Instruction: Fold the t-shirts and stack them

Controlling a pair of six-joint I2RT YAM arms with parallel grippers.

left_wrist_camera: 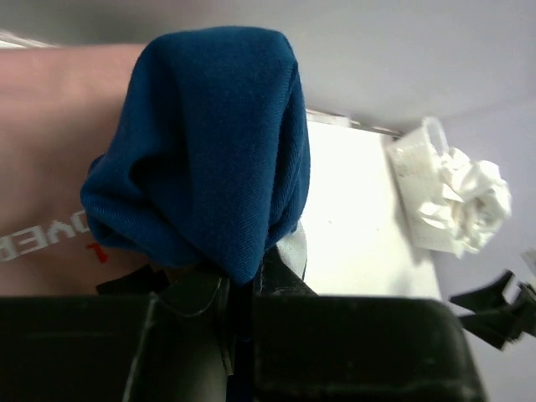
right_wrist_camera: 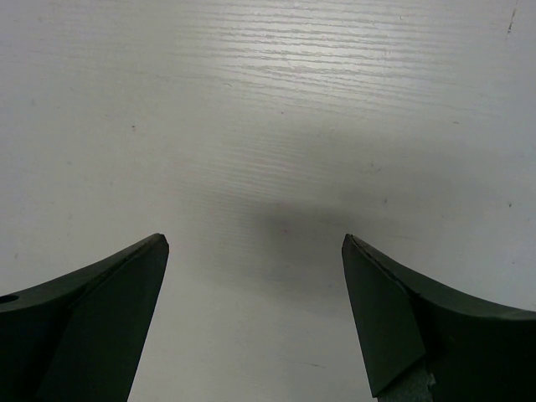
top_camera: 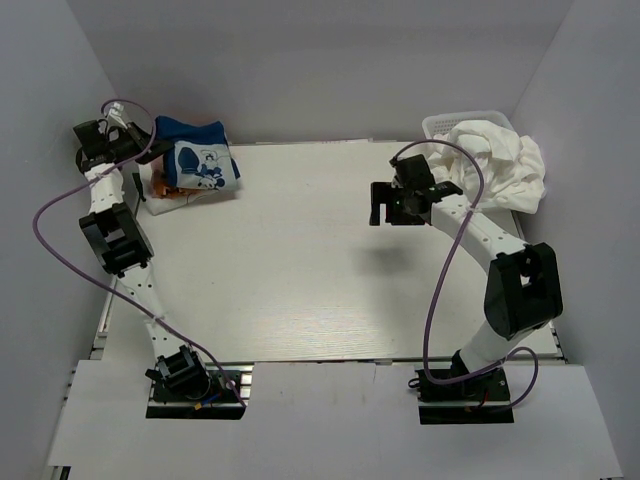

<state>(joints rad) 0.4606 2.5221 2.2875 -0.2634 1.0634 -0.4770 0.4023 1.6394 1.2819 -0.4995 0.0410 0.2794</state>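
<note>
- Cloth sat bunched right at the tip of the left gripper (top_camera: 140,132). The navy shirt (left_wrist_camera: 209,142) stood in a rounded hump just ahead of its fingers, with a narrow tail running down between them. From the wrist view the jaws looked closed on that fold and on nothing else.
- Pink cloth (left_wrist_camera: 50,151) with pale lettering lay beneath and to one side of that gripper. From overhead, a printed shirt (top_camera: 203,165) sat just past the fingertips, a little toward the arm's base and touching the navy one. I couldn't tell whether the pink cloth belonged to it.
- The right gripper (right_wrist_camera: 255,251) hung wide open and empty over the bare table (right_wrist_camera: 268,100).
- The white shirts (top_camera: 505,165) were heaped in and over the basket (top_camera: 440,125). They lay behind that gripper's wrist, well apart from its fingers.
- To my eye the navy shirt would handle as light, limp knit. It had no stiffness to keep a shape, so it would sag and drape from any single pinch. The matte weave looked unlikely to slip, and nothing about it seemed fragile.
- A pinch in the bulk, as here, would probably lift only a wad. For folding I'd want a hold at two corners, on the shoulder seams or the hem, one gripper each, so the cloth hangs flat.
- The white heap was crumpled with its edges hidden. I'd expect a first grab on the topmost fold, then a re-grip once a hem showed.
</note>
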